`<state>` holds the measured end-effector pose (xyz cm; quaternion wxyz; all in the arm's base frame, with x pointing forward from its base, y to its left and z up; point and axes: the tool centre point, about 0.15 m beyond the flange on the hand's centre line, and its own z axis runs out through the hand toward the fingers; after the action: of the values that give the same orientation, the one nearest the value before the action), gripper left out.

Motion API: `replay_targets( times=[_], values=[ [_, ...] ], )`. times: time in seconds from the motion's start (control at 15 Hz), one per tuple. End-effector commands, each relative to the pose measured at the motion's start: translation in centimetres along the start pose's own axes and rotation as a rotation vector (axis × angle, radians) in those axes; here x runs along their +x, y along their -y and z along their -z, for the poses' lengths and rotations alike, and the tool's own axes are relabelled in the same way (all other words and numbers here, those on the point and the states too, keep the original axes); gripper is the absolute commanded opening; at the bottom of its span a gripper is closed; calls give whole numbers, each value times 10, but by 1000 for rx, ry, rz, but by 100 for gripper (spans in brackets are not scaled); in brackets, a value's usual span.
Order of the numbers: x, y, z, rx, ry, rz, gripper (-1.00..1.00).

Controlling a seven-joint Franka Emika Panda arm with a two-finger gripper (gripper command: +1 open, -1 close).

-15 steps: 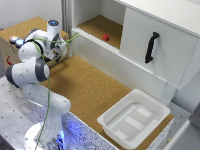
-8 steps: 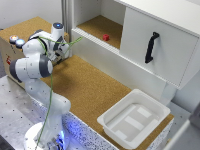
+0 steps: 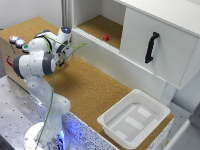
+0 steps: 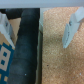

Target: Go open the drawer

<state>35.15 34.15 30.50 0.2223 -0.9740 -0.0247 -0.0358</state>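
Note:
The drawer (image 3: 150, 35) is the white front with a black vertical handle (image 3: 151, 47) on the cabinet at the exterior view's right, and it looks closed. My gripper (image 3: 62, 53) hangs over the cork table far to the exterior view's left of it, mostly hidden by the arm's own links. In the wrist view my gripper (image 4: 37, 27) is open, its white fingers (image 4: 70, 31) spread wide with nothing between them, only cork (image 4: 57, 62) and a dark band (image 4: 27, 50) below.
A small red object (image 3: 106, 37) lies in the cabinet's open compartment beside the drawer. A white plastic tray (image 3: 116, 116) sits at the table's near right corner. A box with coloured buttons (image 3: 17, 41) stands at the exterior view's left.
The wrist has shifted slightly toward the exterior view's right, nearer the cabinet. The fingers stay open and nothing else has moved.

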Motion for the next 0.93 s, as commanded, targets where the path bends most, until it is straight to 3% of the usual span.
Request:
replay_targets(
  times=[0.0,0.07,0.13,0.87],
  values=[
    [2,4,-22,95,17,19,100],
    [1,5,-22,97,16,19,100],
    [0,6,-22,98,12,20,-100],
    [10,14,-23,95,20,65,-100]
  ],
)
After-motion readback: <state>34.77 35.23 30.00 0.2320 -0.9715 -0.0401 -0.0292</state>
